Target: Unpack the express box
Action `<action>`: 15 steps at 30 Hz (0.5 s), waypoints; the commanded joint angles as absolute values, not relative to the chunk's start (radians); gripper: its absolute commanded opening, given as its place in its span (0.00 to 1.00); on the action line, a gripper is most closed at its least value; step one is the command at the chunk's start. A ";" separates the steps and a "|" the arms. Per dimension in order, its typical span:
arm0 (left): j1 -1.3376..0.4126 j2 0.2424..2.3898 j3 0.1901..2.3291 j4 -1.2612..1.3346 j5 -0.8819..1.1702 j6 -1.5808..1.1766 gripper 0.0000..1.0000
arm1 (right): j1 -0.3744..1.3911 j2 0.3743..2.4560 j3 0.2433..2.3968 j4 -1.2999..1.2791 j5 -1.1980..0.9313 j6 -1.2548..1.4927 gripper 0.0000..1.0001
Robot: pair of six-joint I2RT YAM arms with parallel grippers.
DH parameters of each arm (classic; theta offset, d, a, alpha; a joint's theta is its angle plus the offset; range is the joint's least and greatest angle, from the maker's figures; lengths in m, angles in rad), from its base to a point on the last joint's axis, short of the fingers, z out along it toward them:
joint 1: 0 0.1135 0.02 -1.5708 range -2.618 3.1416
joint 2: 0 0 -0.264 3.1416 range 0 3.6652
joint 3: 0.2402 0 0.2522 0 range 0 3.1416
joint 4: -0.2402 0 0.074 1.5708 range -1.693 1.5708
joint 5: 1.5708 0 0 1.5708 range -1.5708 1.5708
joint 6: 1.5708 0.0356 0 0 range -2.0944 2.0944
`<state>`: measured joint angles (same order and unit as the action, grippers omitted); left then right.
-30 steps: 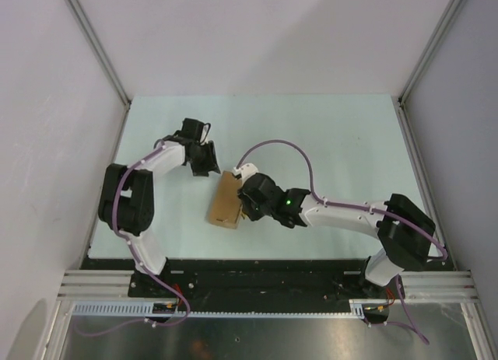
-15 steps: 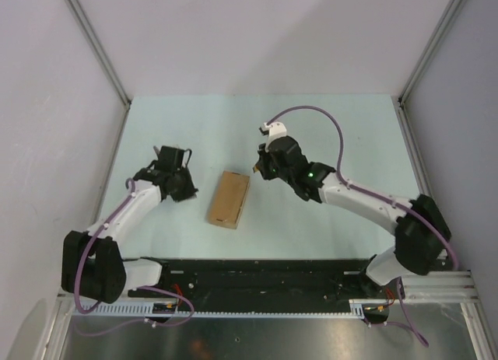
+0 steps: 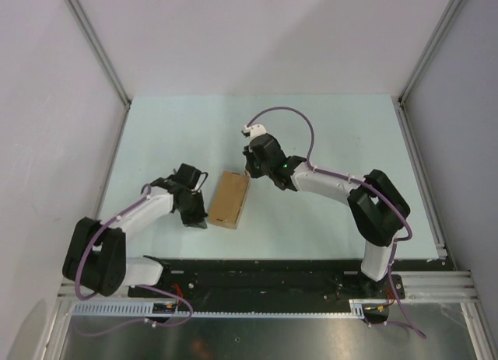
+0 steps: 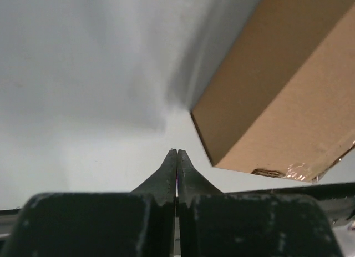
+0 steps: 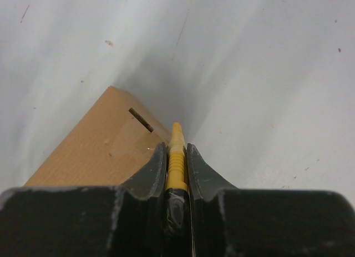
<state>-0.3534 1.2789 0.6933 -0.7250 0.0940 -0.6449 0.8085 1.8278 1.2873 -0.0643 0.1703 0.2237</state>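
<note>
The express box, a flat brown cardboard carton, lies closed on the table's middle. My left gripper is low beside the box's near-left side, shut with nothing between its fingers. In the left wrist view the box fills the upper right, its corner just right of the fingertips, with clear tape at its lower edge. My right gripper is at the box's far-right corner, shut on a yellow-black utility knife. The knife's yellow tip points past the box's corner, near a slot in the top.
A pale green table is bounded by grey walls and metal frame posts. Purple cables loop over both arms. A black base rail runs along the near edge.
My left gripper went from open to shut and swung from behind the box down to its near-left side. The right gripper lifted off the box, then edged back to its far-right corner with the knife.
</note>
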 commanded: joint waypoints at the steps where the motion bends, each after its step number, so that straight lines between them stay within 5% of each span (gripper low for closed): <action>1: -0.397 1.351 0.779 -0.707 0.152 -0.611 0.00 | 0.811 1.836 1.335 -0.011 0.135 0.195 0.00; 15: -0.390 1.575 1.058 -0.653 0.031 -0.609 0.00 | 0.899 1.738 1.331 -0.299 0.215 0.144 0.00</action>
<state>-0.3923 1.5196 0.9958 -0.6724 0.0509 -0.6273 0.8543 1.8061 1.2945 -0.1989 0.1669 0.1673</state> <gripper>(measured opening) 0.003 0.153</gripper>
